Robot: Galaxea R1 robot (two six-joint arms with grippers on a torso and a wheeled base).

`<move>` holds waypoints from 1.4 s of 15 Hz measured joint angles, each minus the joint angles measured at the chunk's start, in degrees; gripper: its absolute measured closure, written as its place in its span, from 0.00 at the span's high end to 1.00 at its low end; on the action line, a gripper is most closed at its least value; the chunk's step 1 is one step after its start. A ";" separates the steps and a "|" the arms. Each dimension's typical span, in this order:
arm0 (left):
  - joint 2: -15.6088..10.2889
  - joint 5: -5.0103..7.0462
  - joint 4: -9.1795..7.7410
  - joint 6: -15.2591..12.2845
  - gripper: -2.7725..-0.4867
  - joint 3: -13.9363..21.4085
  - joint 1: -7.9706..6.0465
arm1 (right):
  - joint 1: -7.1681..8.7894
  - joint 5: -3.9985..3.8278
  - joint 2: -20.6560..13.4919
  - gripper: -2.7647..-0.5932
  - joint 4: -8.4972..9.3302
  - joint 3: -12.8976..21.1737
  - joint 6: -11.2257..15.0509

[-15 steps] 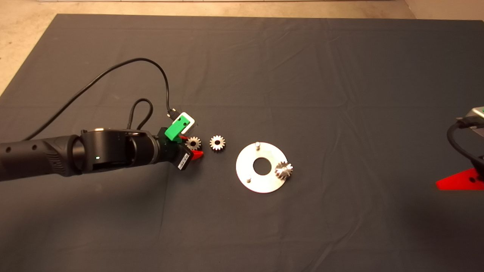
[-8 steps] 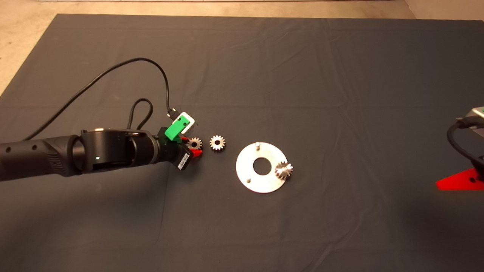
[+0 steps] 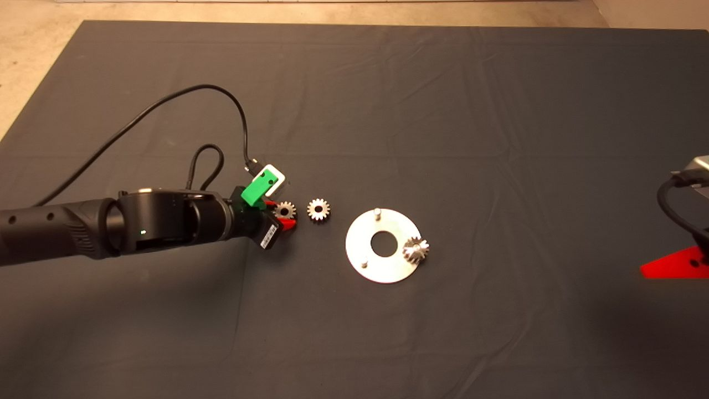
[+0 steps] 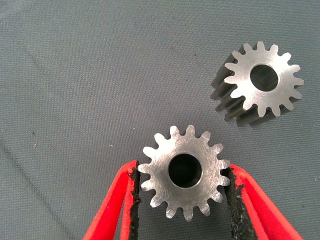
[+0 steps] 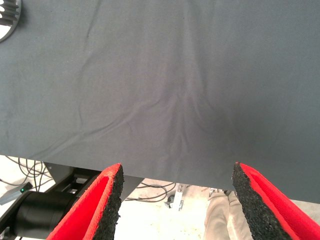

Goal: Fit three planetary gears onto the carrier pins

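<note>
Gear between my pads (image 4: 185, 171): brushed metal, fine scratches, dull sheen.
My left pads (image 4: 233, 200): rough black foam on glossy red plastic.
Mat (image 3: 443, 100): matt dark cloth, creased.
Plate (image 3: 382, 270): smooth pale metal.

There are three planetary gears: one (image 3: 285, 210) sits between the left gripper's (image 3: 281, 214) two red fingers, a second (image 3: 319, 209) lies just beyond those fingertips, and a third (image 3: 415, 250) sits farther off on the one round carrier plate (image 3: 382, 266). Three carrier pins stand on that plate; two (image 3: 377, 211) (image 3: 364, 264) are bare.
</note>
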 joint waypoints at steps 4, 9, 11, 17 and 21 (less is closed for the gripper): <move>-1.14 -0.06 0.02 -0.02 0.16 0.13 0.00 | 0.00 -0.02 0.00 0.46 0.03 0.00 0.00; -4.64 1.43 0.11 0.00 0.11 4.55 0.02 | 0.02 0.00 0.00 0.46 0.06 0.04 0.00; -7.08 3.75 0.22 0.00 0.12 10.28 -0.02 | 0.02 0.00 0.00 0.46 0.06 0.06 0.00; -9.58 16.35 0.20 -2.62 0.10 29.26 -3.06 | 0.19 0.00 0.03 0.46 0.21 0.06 -0.02; -5.92 17.62 0.20 -6.09 0.10 32.72 -4.19 | 0.21 0.04 0.13 0.46 0.28 0.06 0.00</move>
